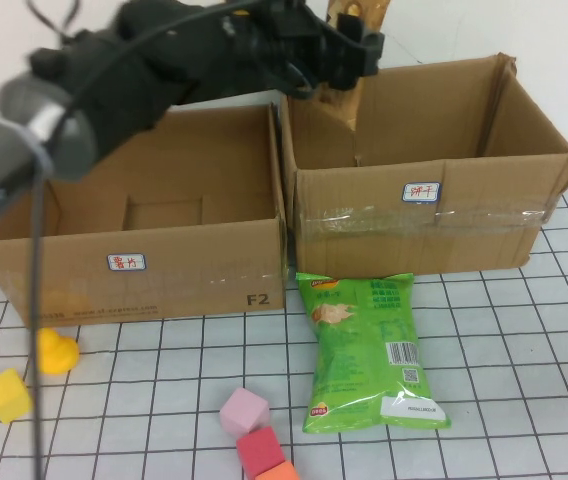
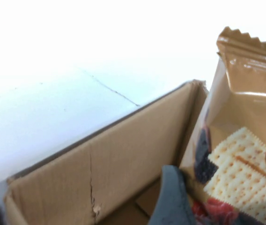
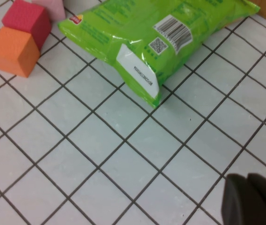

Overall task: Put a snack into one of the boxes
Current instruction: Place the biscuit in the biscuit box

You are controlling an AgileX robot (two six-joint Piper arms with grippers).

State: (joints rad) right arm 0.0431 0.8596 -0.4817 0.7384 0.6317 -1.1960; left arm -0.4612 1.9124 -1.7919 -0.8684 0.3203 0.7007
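Observation:
My left gripper [image 1: 349,52] is raised over the back left corner of the right cardboard box [image 1: 424,225] and is shut on a brown cracker packet [image 1: 342,95]. In the left wrist view the packet [image 2: 245,136] fills the right side, with one dark finger [image 2: 170,199] against it and the box wall [image 2: 123,168] beside it. A green chip bag [image 1: 364,350] lies flat on the table in front of the right box. My right gripper [image 3: 252,201] hangs shut and empty over the tiled table, near the chip bag [image 3: 142,33]. It is out of the high view.
An open left box [image 1: 144,270] stands beside the right one. A yellow cube [image 1: 6,393] and a yellow toy [image 1: 56,350] lie front left. Pink [image 1: 244,410], red [image 1: 261,450] and orange [image 1: 279,473] cubes lie at the front middle.

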